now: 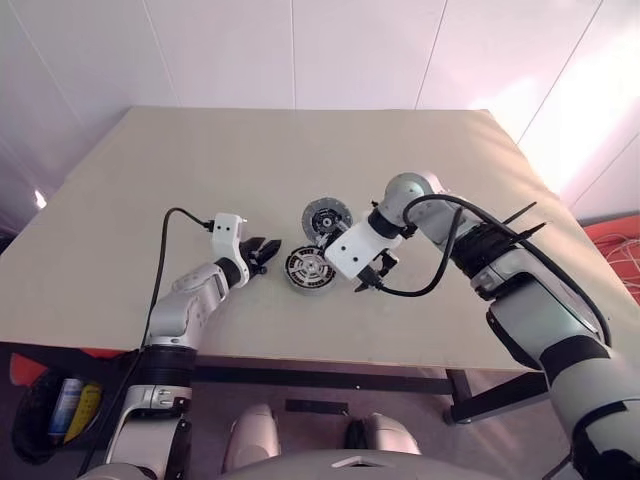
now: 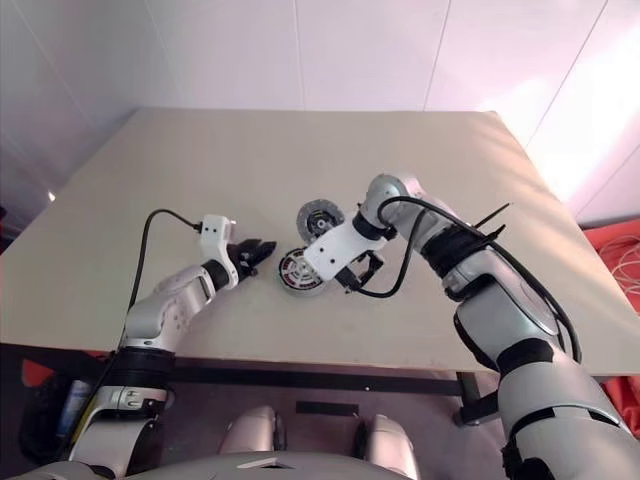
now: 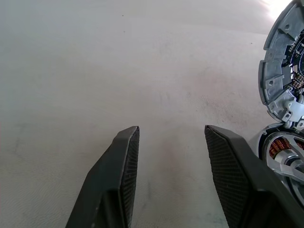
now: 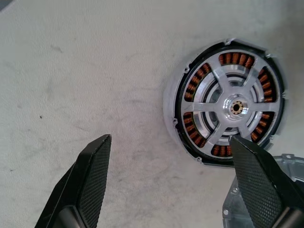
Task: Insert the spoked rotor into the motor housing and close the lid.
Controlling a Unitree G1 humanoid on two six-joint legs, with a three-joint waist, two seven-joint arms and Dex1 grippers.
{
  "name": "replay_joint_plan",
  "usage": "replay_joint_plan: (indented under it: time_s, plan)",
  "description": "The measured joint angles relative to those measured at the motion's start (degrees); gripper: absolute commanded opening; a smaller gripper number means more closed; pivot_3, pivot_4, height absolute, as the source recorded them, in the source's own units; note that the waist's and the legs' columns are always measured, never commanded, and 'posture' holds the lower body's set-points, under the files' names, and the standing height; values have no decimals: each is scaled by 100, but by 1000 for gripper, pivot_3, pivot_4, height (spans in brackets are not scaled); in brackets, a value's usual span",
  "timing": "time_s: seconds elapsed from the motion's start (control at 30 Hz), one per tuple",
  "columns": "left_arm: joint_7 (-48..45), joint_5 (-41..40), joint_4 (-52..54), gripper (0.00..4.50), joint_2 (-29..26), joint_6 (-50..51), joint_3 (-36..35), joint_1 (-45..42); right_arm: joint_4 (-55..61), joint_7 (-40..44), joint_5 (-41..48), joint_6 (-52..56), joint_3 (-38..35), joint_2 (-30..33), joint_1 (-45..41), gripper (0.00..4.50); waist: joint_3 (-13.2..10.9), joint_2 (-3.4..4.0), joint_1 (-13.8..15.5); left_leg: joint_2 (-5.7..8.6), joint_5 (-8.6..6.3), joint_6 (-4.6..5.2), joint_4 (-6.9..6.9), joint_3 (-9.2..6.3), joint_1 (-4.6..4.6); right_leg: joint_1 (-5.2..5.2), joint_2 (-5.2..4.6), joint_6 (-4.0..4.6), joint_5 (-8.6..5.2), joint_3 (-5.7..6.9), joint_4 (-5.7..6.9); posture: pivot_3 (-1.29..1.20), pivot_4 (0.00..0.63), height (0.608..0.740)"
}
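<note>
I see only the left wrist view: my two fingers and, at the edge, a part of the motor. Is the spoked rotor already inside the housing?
Observer: Yes. In the right wrist view the spoked rotor sits in the motor housing, and the copper windings show between its spokes.
Operator: Where is the right end effector?
Observer: The right end effector hangs close beside the housing, on the side opposite the left end effector. It is open and empty.
Operator: And the whole lid, how does it lie?
Observer: The lid lies open on the table, just beyond the housing as seen from the robot.
</note>
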State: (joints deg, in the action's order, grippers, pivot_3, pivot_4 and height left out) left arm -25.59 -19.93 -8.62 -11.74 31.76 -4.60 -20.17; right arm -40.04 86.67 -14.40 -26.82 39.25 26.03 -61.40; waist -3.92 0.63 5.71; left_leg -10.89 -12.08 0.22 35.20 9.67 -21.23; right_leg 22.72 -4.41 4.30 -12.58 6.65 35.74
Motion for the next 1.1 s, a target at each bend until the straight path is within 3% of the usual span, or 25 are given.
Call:
replay_joint_plan:
  time_s: [0.43,0.53,0.77,1.1]
  plan:
    - [72,-3,4,2320,4,0,-9,45,-343,-264,-589,-754,23,-169,-42,4460,0,0,-19,-2,0,-1,2,1,4,-1,0,1,0,-1,5,0,0,740]
    - [82,-3,4,2320,3,0,-10,44,-312,-277,-629,-847,23,-158,-41,3848,0,0,-19,-2,1,0,2,1,4,-1,0,1,0,-1,5,0,0,740]
    - [83,-2,3,2320,4,-3,-11,43,-165,-367,-702,-1035,23,-121,-12,1462,0,0,-20,-2,2,3,2,1,5,-1,0,1,0,-1,6,0,0,740]
    - [84,-2,2,2320,5,-5,-14,43,-170,-760,-850,-1059,23,-276,-12,1462,0,0,-23,-1,1,1,2,1,5,-1,0,1,1,-1,5,0,0,740]
